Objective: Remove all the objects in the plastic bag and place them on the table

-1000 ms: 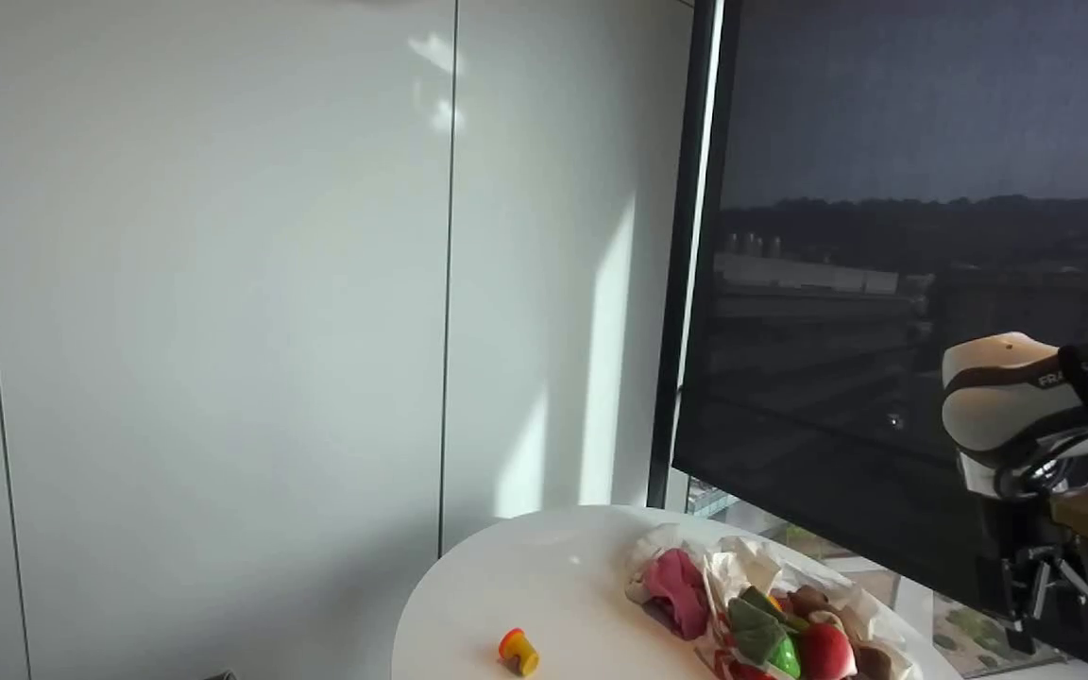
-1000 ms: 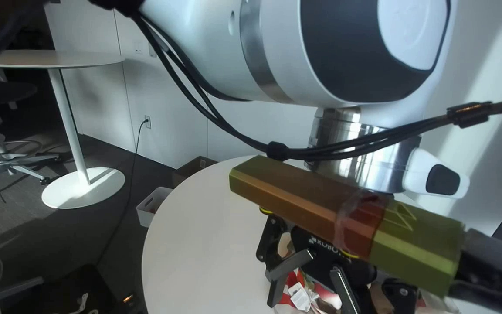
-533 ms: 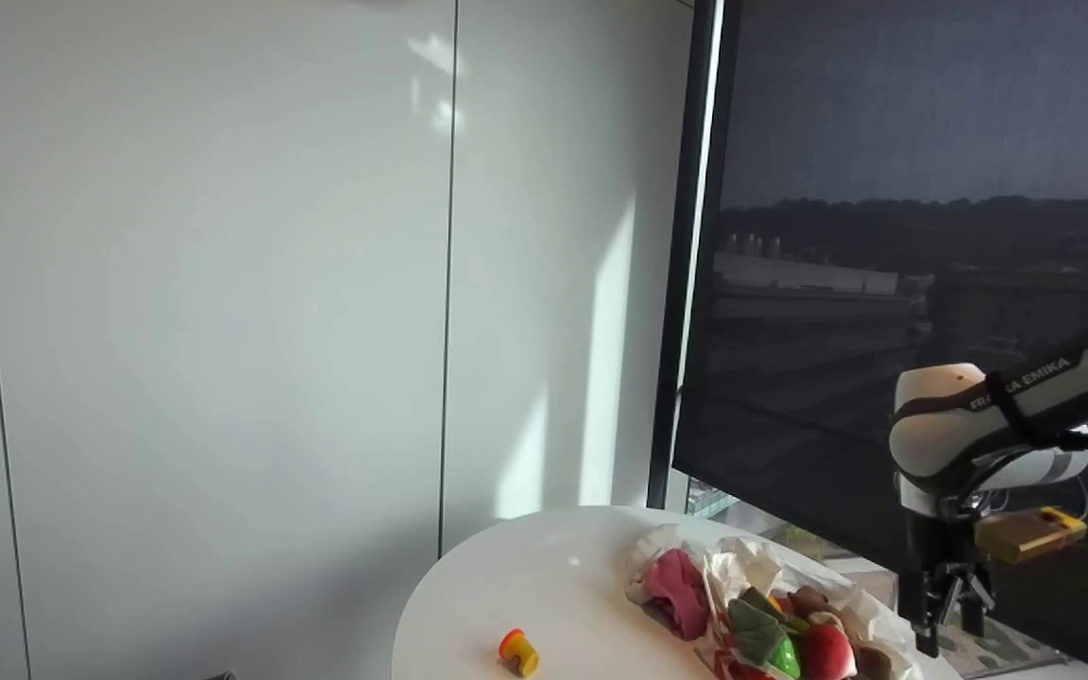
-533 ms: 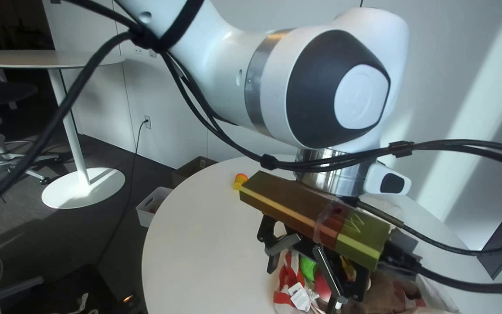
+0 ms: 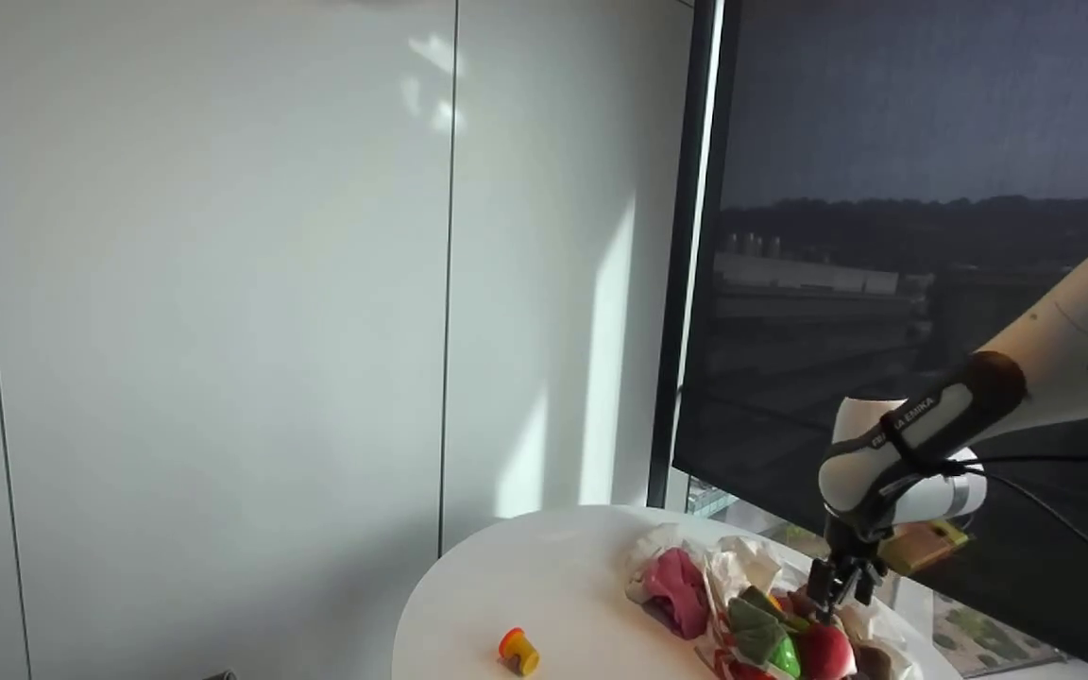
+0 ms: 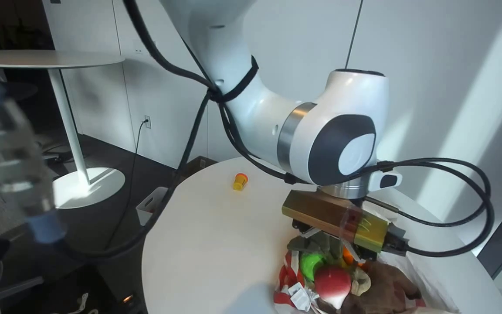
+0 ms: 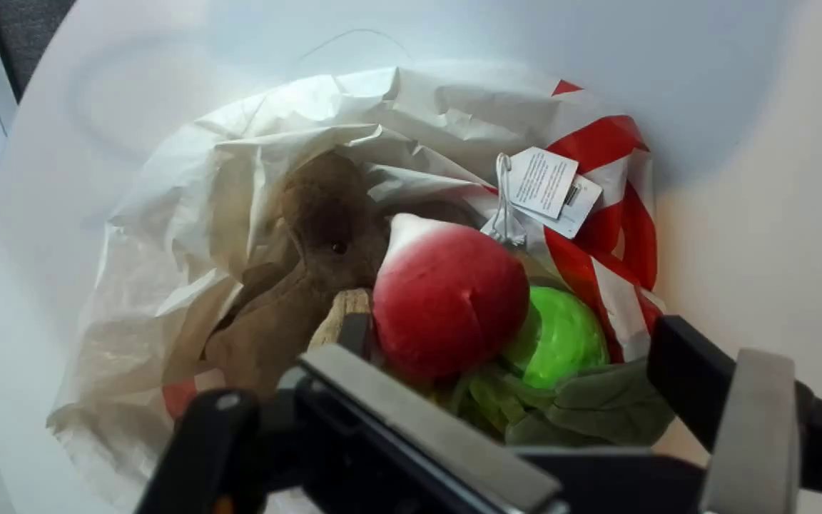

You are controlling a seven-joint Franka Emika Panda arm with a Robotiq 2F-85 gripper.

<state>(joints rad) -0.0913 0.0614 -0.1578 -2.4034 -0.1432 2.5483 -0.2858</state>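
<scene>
Round white table [image 5: 582, 586], sun-patched pale wall [image 5: 298, 283], dark window shade [image 5: 884, 331]

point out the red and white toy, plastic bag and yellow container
Red and white toy [image 7: 452, 303]: wrist view, on its red body.
Plastic bag [image 7: 468, 118]: wrist view, on its crumpled wall.
Yellow container [image 6: 239, 183]: an exterior view, its yellow side.

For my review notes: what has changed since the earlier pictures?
In an exterior view, the arm and open pincer moved picture-left and down, ending over the plastic bag. A blurred blue-ended fitting came into an exterior view. Nothing was visibly grasped or released. The bag, visible toys inside and pink piece stayed put.
</scene>
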